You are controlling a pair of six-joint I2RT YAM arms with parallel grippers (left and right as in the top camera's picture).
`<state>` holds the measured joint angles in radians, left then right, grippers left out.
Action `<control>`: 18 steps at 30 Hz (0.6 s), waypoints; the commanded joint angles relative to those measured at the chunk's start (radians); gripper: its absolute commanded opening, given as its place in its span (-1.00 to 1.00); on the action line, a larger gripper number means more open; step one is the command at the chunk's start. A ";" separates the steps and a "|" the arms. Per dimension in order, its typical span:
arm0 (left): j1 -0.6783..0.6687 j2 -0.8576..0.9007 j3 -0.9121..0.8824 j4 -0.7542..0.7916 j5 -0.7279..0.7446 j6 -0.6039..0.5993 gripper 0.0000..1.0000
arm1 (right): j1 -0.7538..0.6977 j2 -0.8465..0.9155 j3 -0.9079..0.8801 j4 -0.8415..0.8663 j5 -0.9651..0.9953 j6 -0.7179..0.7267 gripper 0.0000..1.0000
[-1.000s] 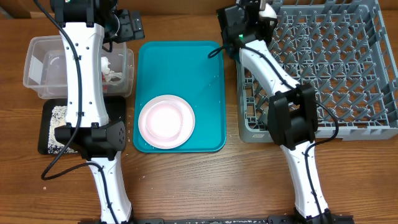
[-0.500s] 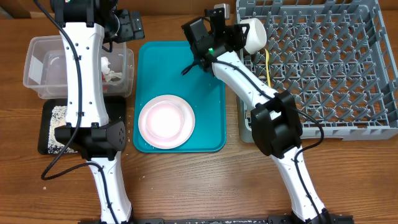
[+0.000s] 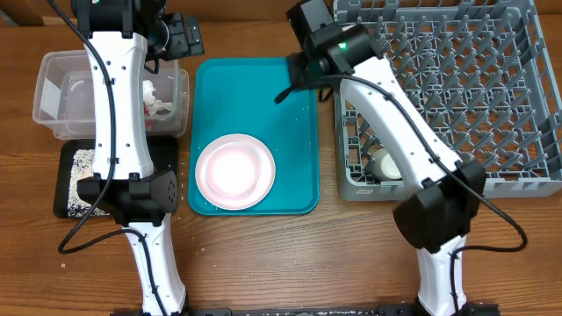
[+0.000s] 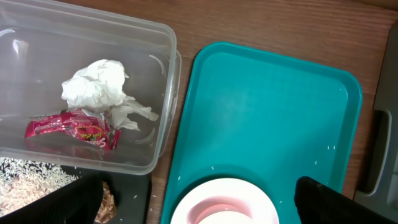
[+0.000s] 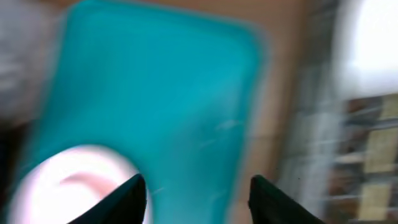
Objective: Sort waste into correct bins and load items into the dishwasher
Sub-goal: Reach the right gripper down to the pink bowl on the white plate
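While hovering over far-right corner of teal tray (image 3: 255, 96), spread, pinching nothing: right gripper (image 5: 198, 198). Plate (image 3: 234, 171) well apart, toward tray's near-left corner. Round, pale pink, glossy, raised rim. Bare teal across tray's far half. Dishwasher (image 3: 518, 184) just beside tray's right edge, white cup (image 3: 384, 164) in its near-left corner. Left gripper (image 4: 199, 202) spread wide.

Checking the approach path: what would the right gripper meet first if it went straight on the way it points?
Most likely the bare teal tray, showing between the open jaws of the right gripper; the plate lies off to one side. Blurred view, so depth is unsure.
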<state>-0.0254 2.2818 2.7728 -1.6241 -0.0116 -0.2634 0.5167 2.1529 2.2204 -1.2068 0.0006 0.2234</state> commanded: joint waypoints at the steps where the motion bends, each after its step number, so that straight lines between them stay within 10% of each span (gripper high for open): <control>1: 0.005 -0.010 -0.003 0.002 0.008 -0.006 1.00 | 0.045 0.011 -0.072 0.009 -0.287 0.022 0.08; 18: 0.005 -0.010 -0.003 0.002 0.008 -0.006 1.00 | 0.212 0.013 -0.439 0.216 -0.314 0.187 -0.39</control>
<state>-0.0254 2.2818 2.7728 -1.6238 -0.0116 -0.2638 0.7109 2.1704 1.8053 -1.0088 -0.3061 0.3866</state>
